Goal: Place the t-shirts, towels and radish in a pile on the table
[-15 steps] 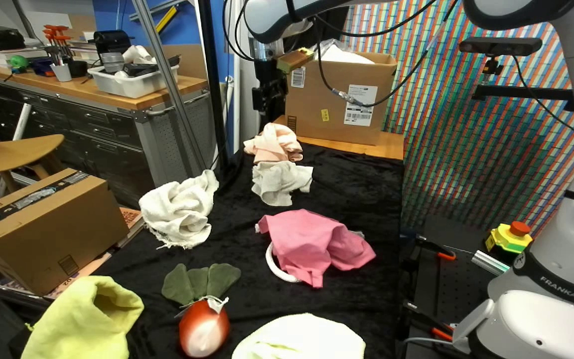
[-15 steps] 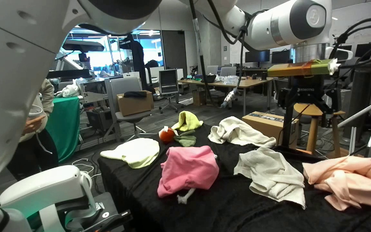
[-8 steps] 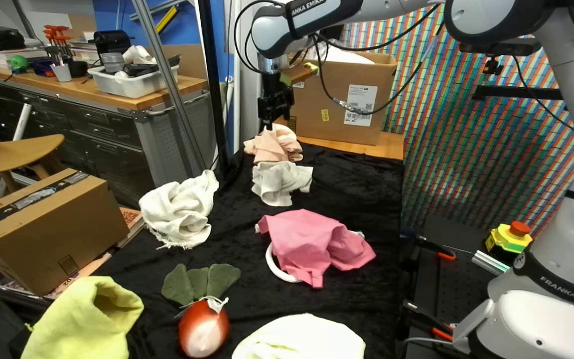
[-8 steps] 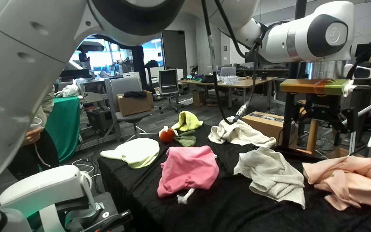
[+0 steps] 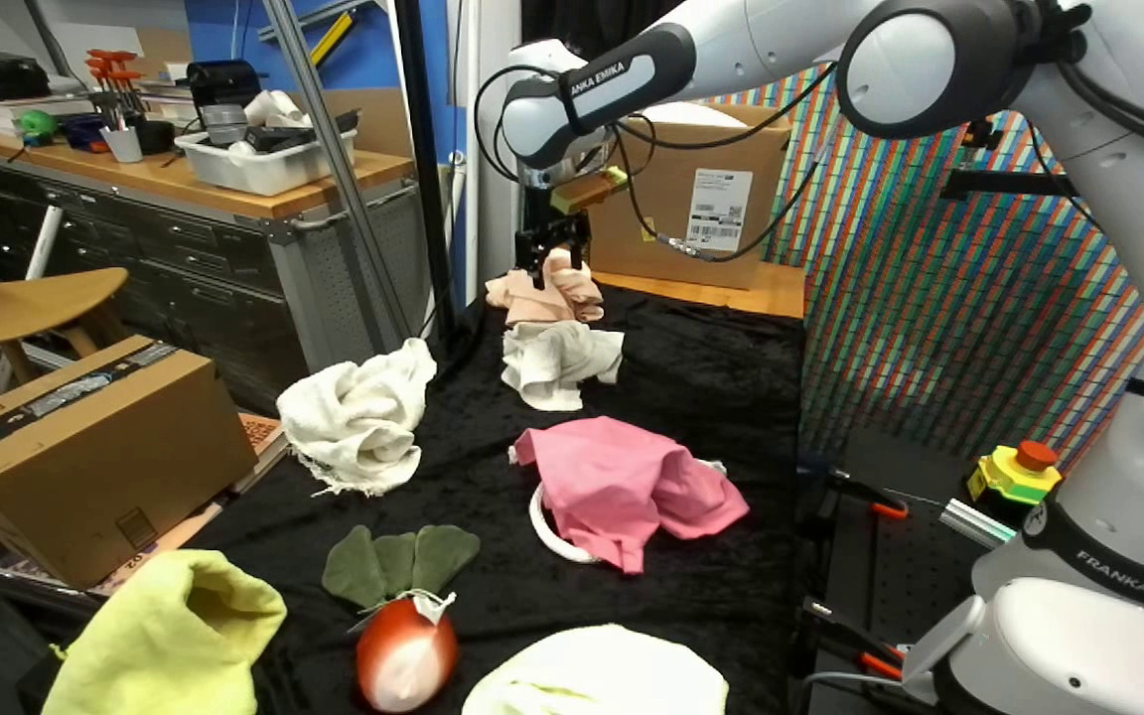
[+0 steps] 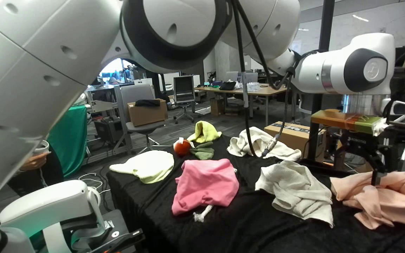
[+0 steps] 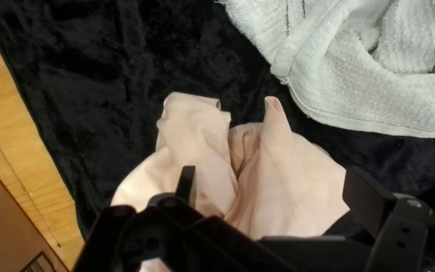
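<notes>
Red radish (image 5: 406, 657), long axis level; leaves (image 5: 394, 568) toward fringed towel (image 5: 358, 422)

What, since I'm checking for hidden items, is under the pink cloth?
Exterior views show a curved white band and a frayed white cord end poking out from under the pink cloth. Anything else beneath is covered.

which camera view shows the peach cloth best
The wrist view: the peach cloth lies mid-picture up close, its folds clear, though the jaws hide part. Both exterior views show it from farther off, also partly behind the jaws; in an exterior view the peach cloth runs off the right edge.
</notes>
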Tool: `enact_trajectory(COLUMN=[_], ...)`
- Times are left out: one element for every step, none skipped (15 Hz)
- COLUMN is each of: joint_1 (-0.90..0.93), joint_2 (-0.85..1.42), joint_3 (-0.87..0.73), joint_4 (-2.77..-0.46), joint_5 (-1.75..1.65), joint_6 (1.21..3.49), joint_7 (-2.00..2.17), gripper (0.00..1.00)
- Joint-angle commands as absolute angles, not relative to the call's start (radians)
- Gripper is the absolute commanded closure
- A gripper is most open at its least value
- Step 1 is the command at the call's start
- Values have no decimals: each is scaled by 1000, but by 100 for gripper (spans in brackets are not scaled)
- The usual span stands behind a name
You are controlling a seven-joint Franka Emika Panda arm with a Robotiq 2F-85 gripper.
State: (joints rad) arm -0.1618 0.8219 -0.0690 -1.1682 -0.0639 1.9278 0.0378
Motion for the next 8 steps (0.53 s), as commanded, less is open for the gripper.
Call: enact_trajectory(joint_1=[-163,-163,-164,-165,-167,-168,-169,-171], joint_2=[911,926,942,956,968,981,992,1003], joint_3=[-83,-85,-88,-90,-92,-96,-102,-105], joint_4=[-1060,-1048,-1034,-1021,-1009,-996,-984,-970], joint_5=[-41,-41,-43,-45,-45,-46,-48,-47], joint_6=[1927,1927,1924,1924,1921,1921,1923,1923], joint_7=[70,78,85,93,97,105,115,123], gripper=[0,0,0,0,0,0,0,0])
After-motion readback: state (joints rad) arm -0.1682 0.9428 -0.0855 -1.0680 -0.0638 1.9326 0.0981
